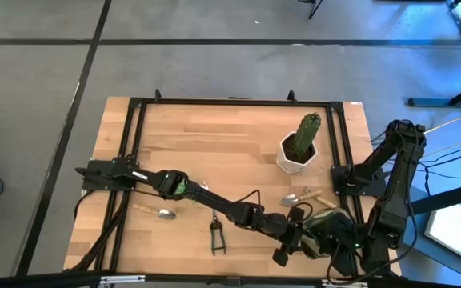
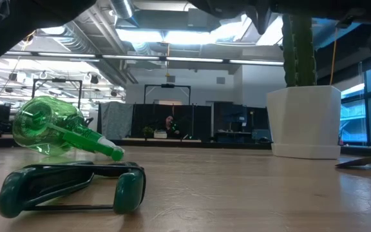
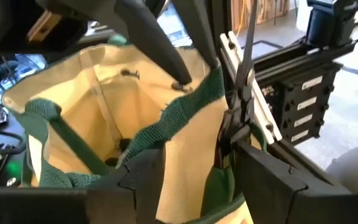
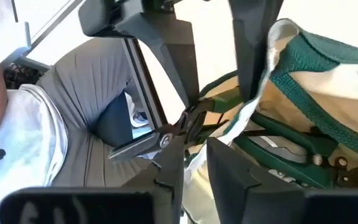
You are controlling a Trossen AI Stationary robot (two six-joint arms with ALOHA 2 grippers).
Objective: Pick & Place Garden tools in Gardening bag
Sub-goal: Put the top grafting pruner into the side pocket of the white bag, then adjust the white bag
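Note:
The olive-khaki gardening bag [image 1: 326,226] with green trim stands near the table's front right; its cream inside shows in the left wrist view [image 3: 86,106]. My left gripper [image 3: 197,162] is open above the bag's rim. A pair of pruning shears [image 3: 244,87] stands blades up beside one finger, its green handles [image 3: 227,140] down at the bag's outer wall. My right gripper [image 4: 196,158] is slightly open at the bag's rim. More green-handled shears [image 4: 291,149] lie inside the bag. Another pair [image 1: 217,237], two trowels [image 1: 165,213] [image 1: 298,198] and the green spray bottle [image 2: 57,132] lie on the table. My left gripper stands with one finger [image 3: 263,180] close beside the shears' handles; whether it touches them I cannot tell. My right gripper has the cream fabric at the bag's rim [image 4: 229,134] loosely between its two parted fingers, coming over the rim from outside; the bag stays standing on the table.
A cactus in a white hexagonal pot [image 1: 298,146] stands at the far right, behind the bag. My left arm stretches across the table's front half over the spray bottle. A person in grey and white [image 4: 55,130] sits beyond the table's near edge.

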